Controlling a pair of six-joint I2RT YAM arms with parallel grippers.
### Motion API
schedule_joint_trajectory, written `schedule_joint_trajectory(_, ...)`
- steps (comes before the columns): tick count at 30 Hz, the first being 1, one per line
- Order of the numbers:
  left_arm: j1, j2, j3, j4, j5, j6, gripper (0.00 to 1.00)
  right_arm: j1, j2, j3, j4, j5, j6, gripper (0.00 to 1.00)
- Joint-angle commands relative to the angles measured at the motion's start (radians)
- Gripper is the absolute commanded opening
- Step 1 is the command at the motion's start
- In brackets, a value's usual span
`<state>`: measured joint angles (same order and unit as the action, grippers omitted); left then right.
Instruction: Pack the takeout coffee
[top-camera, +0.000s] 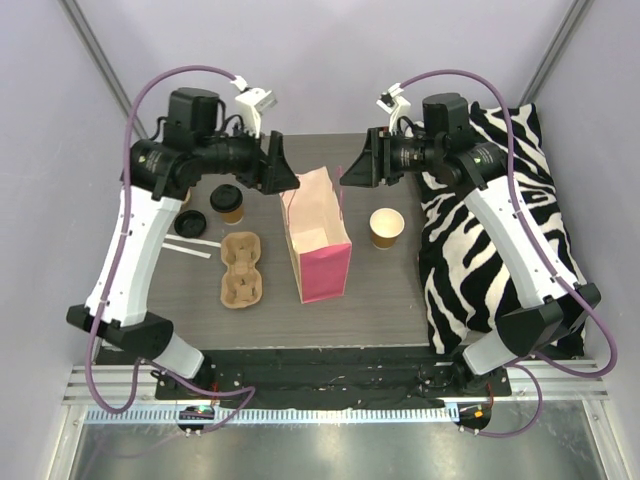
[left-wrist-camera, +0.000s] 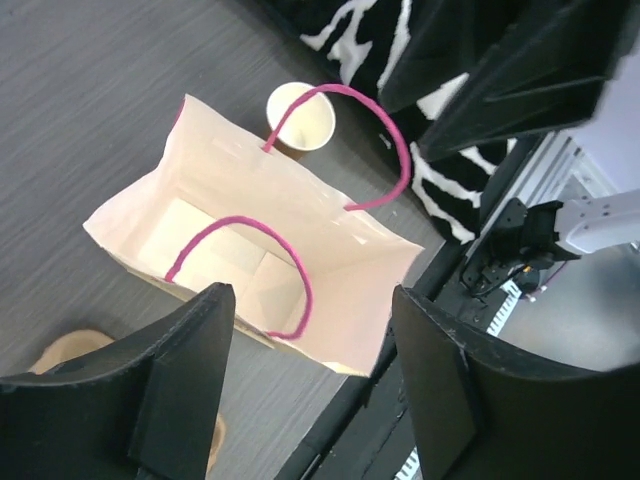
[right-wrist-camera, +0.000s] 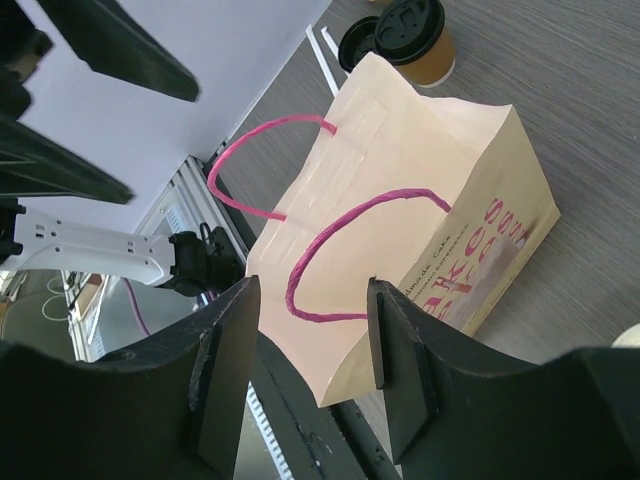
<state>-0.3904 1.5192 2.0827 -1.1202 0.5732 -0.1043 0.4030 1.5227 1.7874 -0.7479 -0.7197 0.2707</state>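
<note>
Partly legible pink lettering (right-wrist-camera: 468, 262), "…akes", on the paper bag's (right-wrist-camera: 420, 150) side.

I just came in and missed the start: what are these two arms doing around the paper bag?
Both arms reach toward the paper bag, which stands open in the middle of the table. The left claw and the right claw hang open at its mouth, one on each side, gripping nothing. The bag is empty inside. A lidded coffee cup and a cardboard carrier sit to its left, a lidless cup to its right. Nothing is packed yet.
</note>
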Motion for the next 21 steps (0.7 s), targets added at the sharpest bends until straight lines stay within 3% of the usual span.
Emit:
schedule_joint_trajectory(1, -0.060, 0.061, 0.031, 0.002, -0.127, -0.018, 0.64, 0.007, -0.025, 0.006, 0.047, 0.017, 0.004, 0.54)
schedule_joint_trajectory(9, -0.113, 0.101, 0.050, 0.002, -0.200, -0.014, 0.56, 0.026, -0.001, 0.007, 0.055, 0.022, 0.012, 0.52)
schedule_joint_trajectory(12, -0.111, 0.099, 0.048, -0.012, -0.226, 0.001, 0.38, 0.026, 0.014, 0.012, 0.056, 0.023, 0.016, 0.49)
schedule_joint_trajectory(13, -0.111, 0.092, 0.036, -0.010, -0.249, 0.006, 0.29, 0.026, 0.016, 0.012, 0.056, 0.040, 0.021, 0.46)
schedule_joint_trajectory(17, -0.104, 0.009, -0.030, -0.012, -0.288, 0.037, 0.10, 0.025, -0.002, -0.014, 0.044, 0.104, 0.005, 0.23)
schedule_joint_trajectory(18, -0.102, -0.007, -0.047, -0.010, -0.292, 0.040, 0.00, 0.023, -0.012, -0.029, 0.039, 0.111, -0.002, 0.20)
schedule_joint_trajectory(21, -0.082, -0.080, -0.140, 0.005, -0.319, 0.038, 0.00, 0.020, -0.039, -0.065, 0.018, 0.140, -0.013, 0.02)
